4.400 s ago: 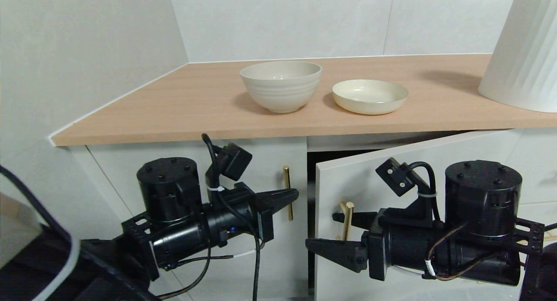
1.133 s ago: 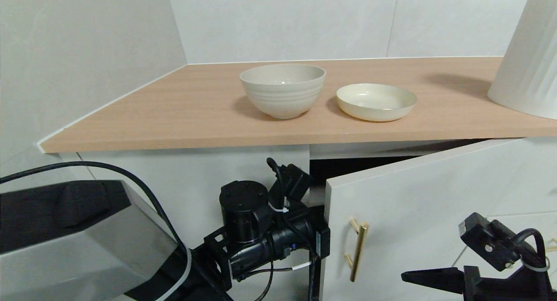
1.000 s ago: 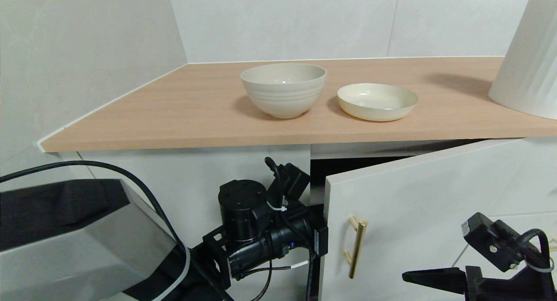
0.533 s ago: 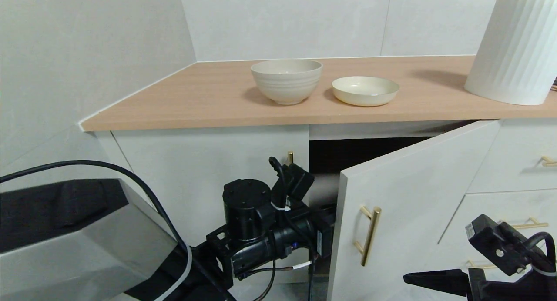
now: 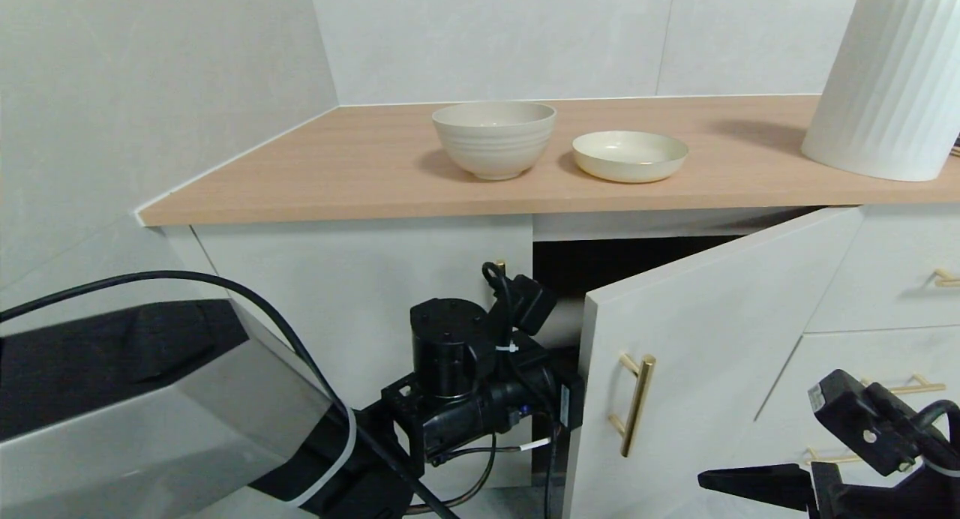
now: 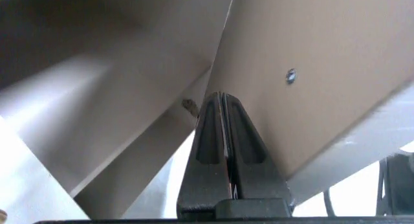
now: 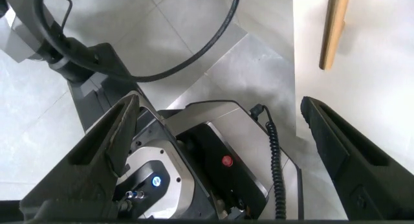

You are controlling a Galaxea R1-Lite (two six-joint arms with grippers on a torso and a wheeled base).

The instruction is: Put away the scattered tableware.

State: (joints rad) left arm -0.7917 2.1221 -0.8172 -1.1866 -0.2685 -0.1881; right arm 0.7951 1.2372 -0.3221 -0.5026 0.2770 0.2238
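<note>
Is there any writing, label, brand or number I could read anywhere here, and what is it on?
None can be read: the bowl, the dish, the ribbed white container, the counter and the cabinet door are all plain, with no print or sign on them.

Pale tiled walls meet in a corner behind the wood-topped table. Below it stand white cabinets: left door shut, right door swung open, with a brass handle. Drawers sit farther right. The floor is grey tile.
</note>
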